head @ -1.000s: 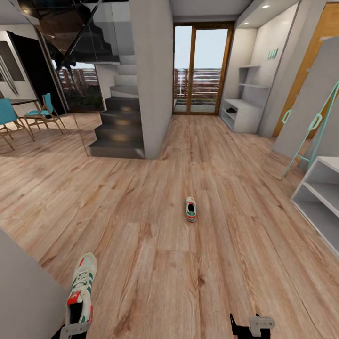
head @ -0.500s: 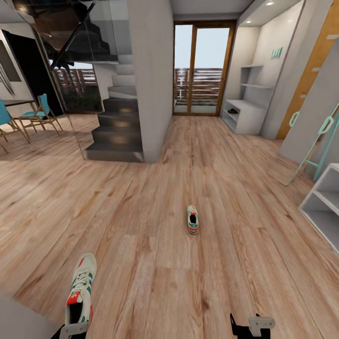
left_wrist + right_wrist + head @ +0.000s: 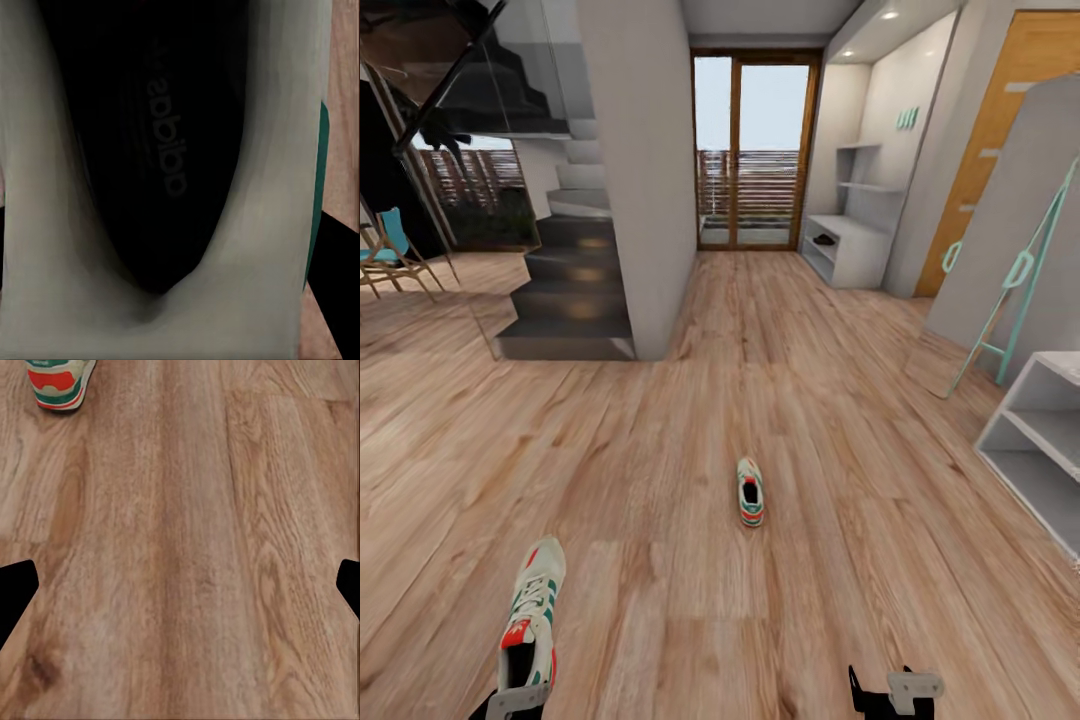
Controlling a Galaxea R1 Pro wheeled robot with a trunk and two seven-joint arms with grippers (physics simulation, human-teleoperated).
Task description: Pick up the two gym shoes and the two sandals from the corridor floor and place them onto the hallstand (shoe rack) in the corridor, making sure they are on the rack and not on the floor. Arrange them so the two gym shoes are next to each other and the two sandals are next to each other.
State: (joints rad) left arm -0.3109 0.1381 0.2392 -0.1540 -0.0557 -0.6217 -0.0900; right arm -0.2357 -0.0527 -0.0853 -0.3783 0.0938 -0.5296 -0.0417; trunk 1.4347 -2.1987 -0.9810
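One gym shoe (image 3: 750,492) lies alone on the corridor floor (image 3: 660,420), straight ahead of the robot and well away from both arms. Its long axis runs with the planks, toe away from the robot, red-orange heel toward it. The right wrist view shows that heel (image 3: 58,385) at the frame edge, so the shoe sits ahead of the right gripper (image 3: 895,692), to the left of the fingers and far off. That gripper hangs over bare planks holding nothing, its dark fingertips (image 3: 15,589) spread wide at either side of the wrist view. It is the nearer free arm, and to my eye the coming move is a drive forward before any reach.

The other gym shoe (image 3: 532,620) is carried by the left gripper (image 3: 515,700), gripped at the heel end with the toe pointing ahead. The left wrist view looks into the shoe's dark opening (image 3: 150,150) and pale collar, with floor beyond.

The hallstand (image 3: 845,245) stands at the far end of the corridor on the right, beside the glass door (image 3: 745,150). Something dark rests in the open compartment under its bench top, too small to identify. A separate pale shelf unit (image 3: 1035,440) near the right edge has open shelves with nothing visible inside.
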